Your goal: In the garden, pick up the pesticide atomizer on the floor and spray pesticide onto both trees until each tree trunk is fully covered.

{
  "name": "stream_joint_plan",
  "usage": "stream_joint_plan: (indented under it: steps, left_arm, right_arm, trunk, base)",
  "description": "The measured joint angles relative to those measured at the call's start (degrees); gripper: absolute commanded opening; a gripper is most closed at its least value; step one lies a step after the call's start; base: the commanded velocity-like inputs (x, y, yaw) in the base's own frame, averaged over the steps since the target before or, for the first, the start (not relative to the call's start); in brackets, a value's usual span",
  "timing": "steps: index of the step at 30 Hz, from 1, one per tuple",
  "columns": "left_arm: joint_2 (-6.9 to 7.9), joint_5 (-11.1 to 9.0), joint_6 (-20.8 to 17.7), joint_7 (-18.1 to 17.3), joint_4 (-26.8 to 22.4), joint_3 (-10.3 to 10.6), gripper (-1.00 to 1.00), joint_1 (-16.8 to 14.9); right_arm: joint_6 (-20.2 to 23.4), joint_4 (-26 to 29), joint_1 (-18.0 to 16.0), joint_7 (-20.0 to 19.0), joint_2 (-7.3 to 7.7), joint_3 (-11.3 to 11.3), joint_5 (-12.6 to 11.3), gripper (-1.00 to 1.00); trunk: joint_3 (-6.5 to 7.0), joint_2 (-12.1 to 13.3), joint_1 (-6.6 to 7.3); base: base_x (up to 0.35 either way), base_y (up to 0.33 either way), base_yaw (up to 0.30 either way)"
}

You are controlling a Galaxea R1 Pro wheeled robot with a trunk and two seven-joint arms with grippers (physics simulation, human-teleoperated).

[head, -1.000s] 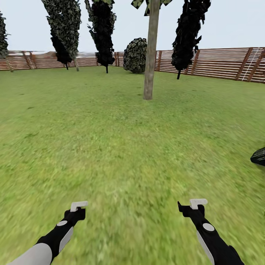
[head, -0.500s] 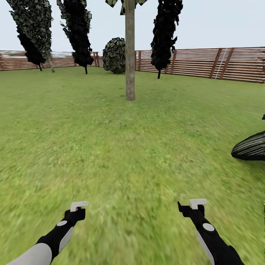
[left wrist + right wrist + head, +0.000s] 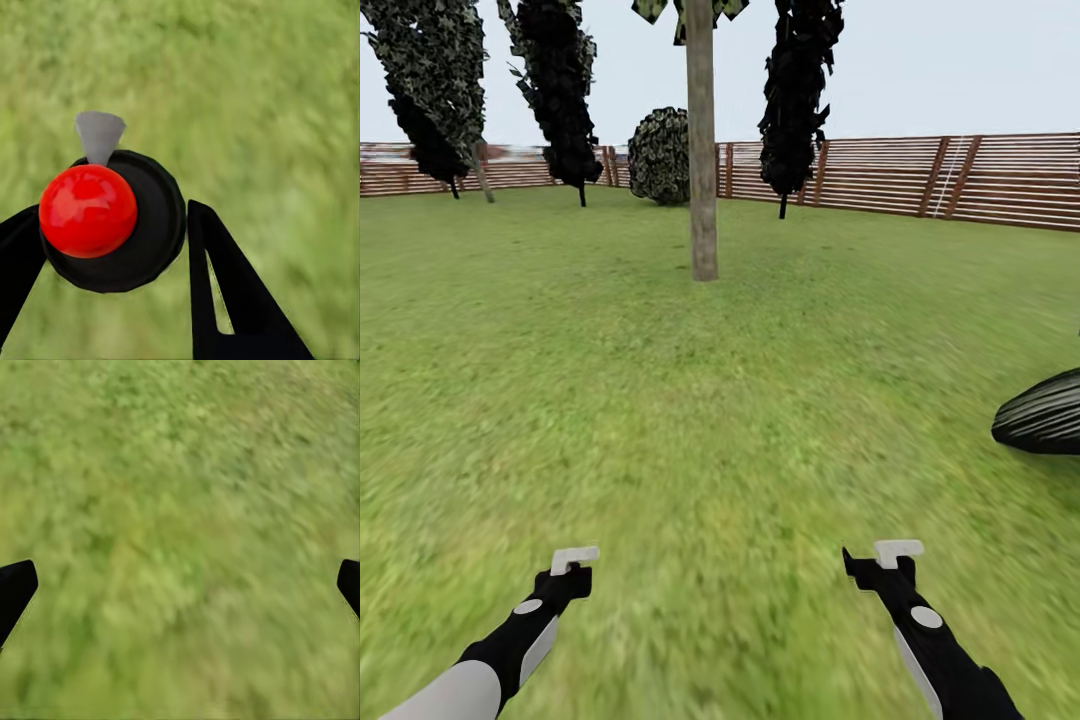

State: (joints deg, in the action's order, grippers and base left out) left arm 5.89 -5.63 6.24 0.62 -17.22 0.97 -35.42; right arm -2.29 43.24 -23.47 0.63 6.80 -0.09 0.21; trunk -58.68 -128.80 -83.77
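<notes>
Gripping the pesticide atomizer (image 3: pixel 112 221) between its fingers, the left claw (image 3: pixel 105 247) carries it low over the grass (image 3: pixel 690 420), presumably ready for the upright tree trunk (image 3: pixel 702 150) ahead. Spread wide, the right claw (image 3: pixel 180 577) grasps nothing.

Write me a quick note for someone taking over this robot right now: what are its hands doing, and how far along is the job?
Left gripper: shut on the pesticide atomizer, seen in the left wrist view with its red spot between the fingers.
Right gripper: open, nothing in it, over grass.
Trees: the upright tree trunk stands straight ahead across the lawn; a leaning trunk stands far off to the left by the fence.
Done: the atomizer is picked up.
Left: drive up to each trunk and spray it until covered. No specks show on the near trunk yet.
</notes>
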Motion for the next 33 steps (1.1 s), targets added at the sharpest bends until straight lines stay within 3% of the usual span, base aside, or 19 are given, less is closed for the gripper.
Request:
stream_joint_plan:
  steps: [33]
  left_arm:
    - [0.0, 0.0, 0.2, -0.1, 0.2, 0.1, -1.0, 0.0]
  right_arm:
    - [-0.1, 0.0, 0.0, 0.0, -0.03, 0.0, 0.0, 1.0]
  trunk:
    - [0.0, 0.0, 0.0]
  base:
    - [0.337, 0.0, 0.0]
